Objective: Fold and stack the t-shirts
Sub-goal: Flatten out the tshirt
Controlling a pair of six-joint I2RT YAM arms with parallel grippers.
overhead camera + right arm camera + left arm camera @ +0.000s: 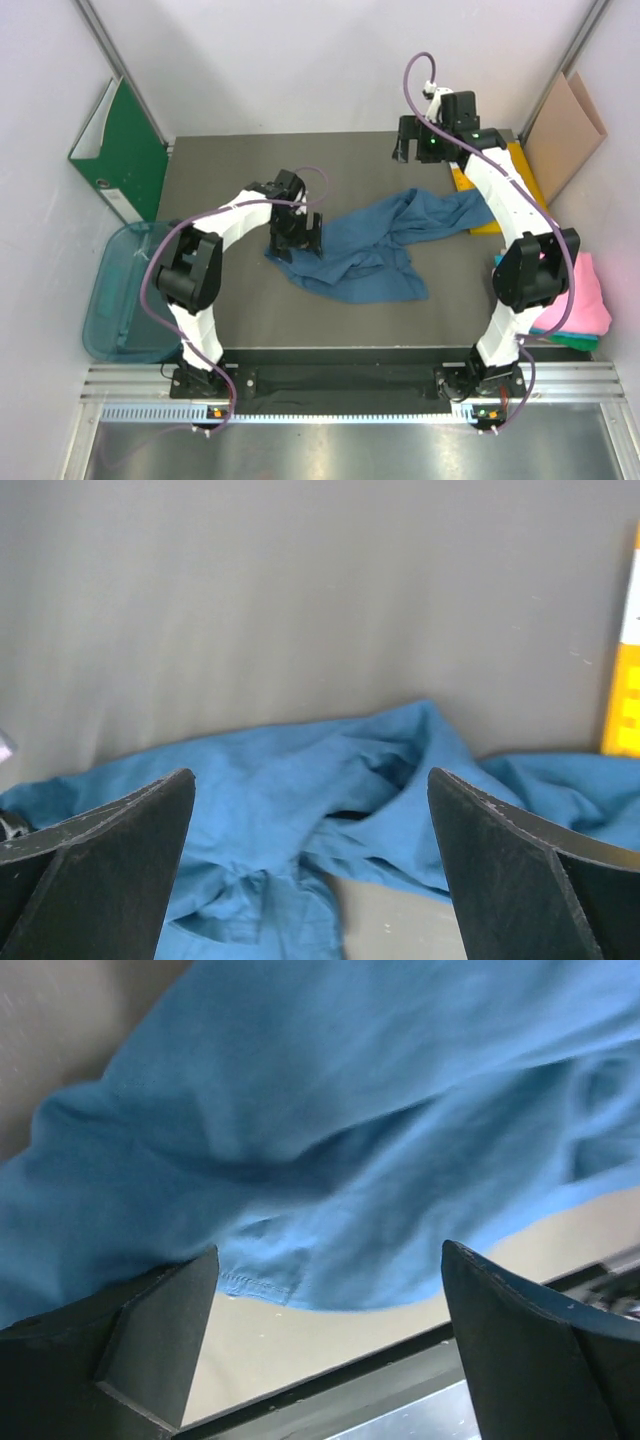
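Note:
The dark blue t-shirt (375,245) lies crumpled across the middle of the table, one end reaching toward the right. My left gripper (297,238) is open and low at the shirt's left edge; in the left wrist view the blue cloth (330,1150) and its hem lie just beyond the open fingers (150,1330), not between them. My right gripper (412,150) is open and raised over the far part of the table; the shirt (330,800) shows below it. The folded pink t-shirt (585,295) lies on the teal-green one (568,338) at the right edge.
A green binder (125,150) leans on the left wall. A brown cardboard sheet (562,135) leans at the back right. A yellow flat item (522,185) lies under the right arm. A translucent teal bin (118,295) stands off the table's left side.

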